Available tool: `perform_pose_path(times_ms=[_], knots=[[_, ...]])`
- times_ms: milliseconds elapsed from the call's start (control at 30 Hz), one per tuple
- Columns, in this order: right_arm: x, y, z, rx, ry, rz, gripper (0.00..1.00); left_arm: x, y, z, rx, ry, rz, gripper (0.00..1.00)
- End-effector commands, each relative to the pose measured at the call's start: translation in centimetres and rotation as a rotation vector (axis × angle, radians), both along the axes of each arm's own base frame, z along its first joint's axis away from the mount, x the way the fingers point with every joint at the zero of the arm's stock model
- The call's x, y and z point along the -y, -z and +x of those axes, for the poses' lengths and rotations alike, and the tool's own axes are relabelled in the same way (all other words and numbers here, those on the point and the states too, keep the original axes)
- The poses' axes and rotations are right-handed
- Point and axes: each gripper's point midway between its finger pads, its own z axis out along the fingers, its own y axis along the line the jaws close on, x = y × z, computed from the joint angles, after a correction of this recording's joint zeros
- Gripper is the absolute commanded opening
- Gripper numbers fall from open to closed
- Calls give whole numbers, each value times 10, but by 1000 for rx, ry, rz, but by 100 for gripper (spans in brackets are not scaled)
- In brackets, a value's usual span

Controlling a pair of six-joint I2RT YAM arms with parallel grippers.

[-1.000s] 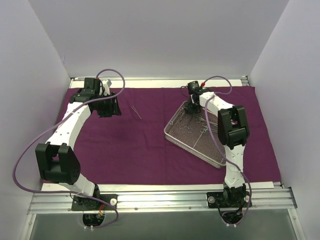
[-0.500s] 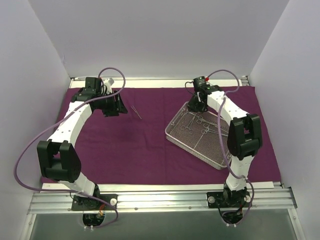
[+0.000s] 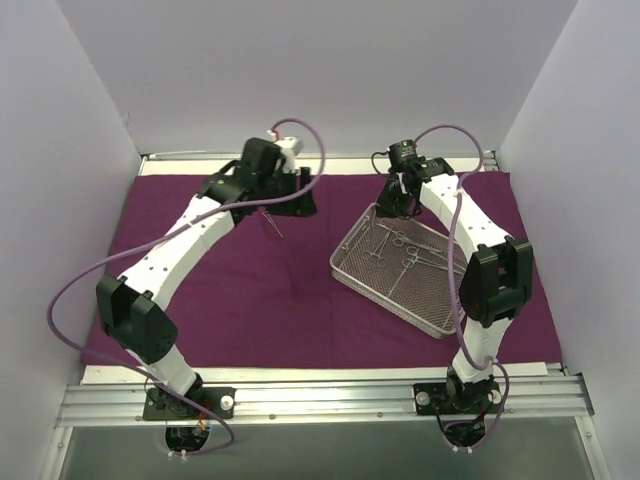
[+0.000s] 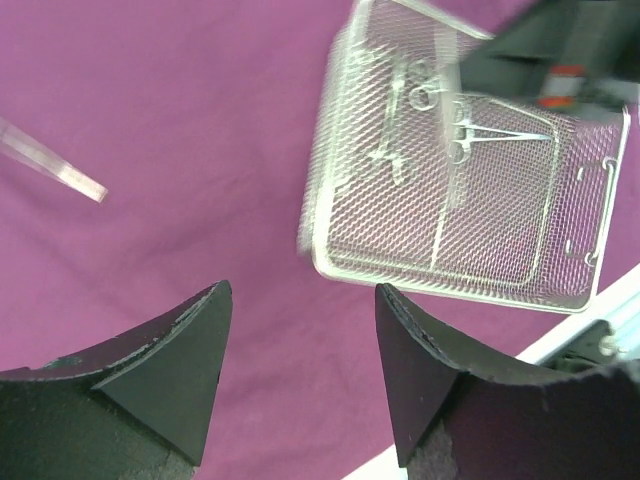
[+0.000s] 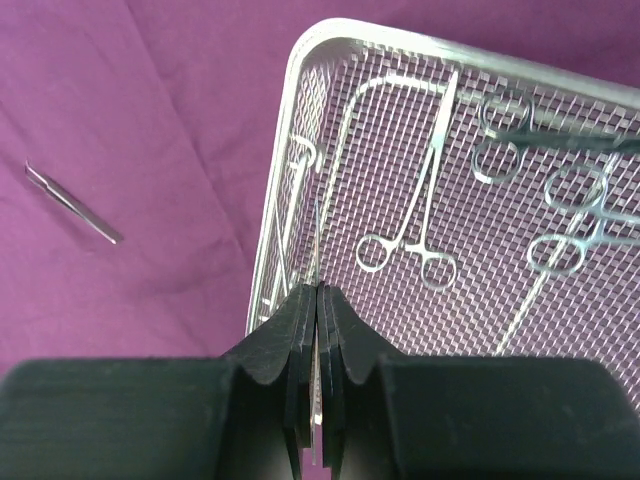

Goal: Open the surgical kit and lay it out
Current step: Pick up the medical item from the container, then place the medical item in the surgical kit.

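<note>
L arm stretches across purple cloth wrap [image 3: 250,300], L hand [image 4: 302,290] wide open near loose tweezers [image 5: 72,206]; R hand [image 5: 318,295], above mesh tray [image 3: 400,295]'s far corner, pinches thin silver instrument [image 5: 316,255]. Wrap covers worktop [image 3: 300,374]; white walls [image 3: 300,80] around.

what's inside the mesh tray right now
Several ring-handled forceps lie on the mesh of the wire tray. The right gripper, shut on a thin silver instrument, hides the tray's near corner in its wrist view, so anything there can't be seen.

Shiny wire-mesh tray [image 3: 395,290], matt purple cloth [image 3: 250,300]
</note>
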Motion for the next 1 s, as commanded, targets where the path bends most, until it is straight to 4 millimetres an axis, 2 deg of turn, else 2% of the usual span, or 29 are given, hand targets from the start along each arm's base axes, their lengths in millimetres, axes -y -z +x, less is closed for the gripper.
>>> perform_pose_path(times_ms=[0,33,133,167,200,233,267,300,333,367,400,433,467,500,533,567,600,633,700,733,800,967], knots=[[-6,-19,-21,-34,22,38,0,20,-25,15,192,-19,126,68],[-7,-19,-25,-46,26,55,0,29,-27,12,220,-20,153,68],[-23,-39,-24,-1,-7,153,0,52,-31,13,252,16,138,68],[-34,-46,-27,-2,-57,210,0,60,-35,9,250,36,114,67],[-41,-50,-27,10,-94,237,0,66,-31,7,218,45,94,66],[-49,-64,-22,70,-141,276,0,70,-32,4,200,59,72,66],[-57,-67,-28,80,-206,313,0,72,-35,1,176,77,44,64],[-58,-70,-30,98,-231,333,0,74,-41,-2,162,100,-1,64],[-62,-91,-27,191,-271,372,0,76,-46,-4,152,124,-44,64],[-59,-95,-29,219,-290,393,0,85,-58,-13,141,196,-130,63],[-61,-86,-40,206,-332,429,0,72,-67,-12,142,196,-177,63],[-64,-97,-37,276,-373,465,0,70,-75,-16,130,211,-232,63],[-61,-108,-43,315,-397,481,0,68,-87,-16,152,225,-286,63],[-62,-105,-52,318,-442,486,0,59,-91,-24,116,251,-344,63],[-64,-124,-56,399,-485,498,0,57,-93,-29,101,267,-375,63],[-65,-131,-60,433,-506,505,0,57,-99,-32,100,289,-412,63],[-64,-138,-62,470,-516,507,0,60,-103,-45,53,334,-467,62],[-66,-151,-69,529,-547,529,0,61,-92,-52,4,348,-487,61],[-65,-160,-72,562,-561,536,0,68,-109,-62,-9,377,-606,61],[-68,-171,-76,595,-582,567,0,70,-98,-74,-63,414,-644,61],[-71,-184,-77,630,-599,597,0,75,-120,-81,-7,460,-745,63],[-79,-216,-82,696,-622,685,0,86,-123,-97,5,556,-784,64]])
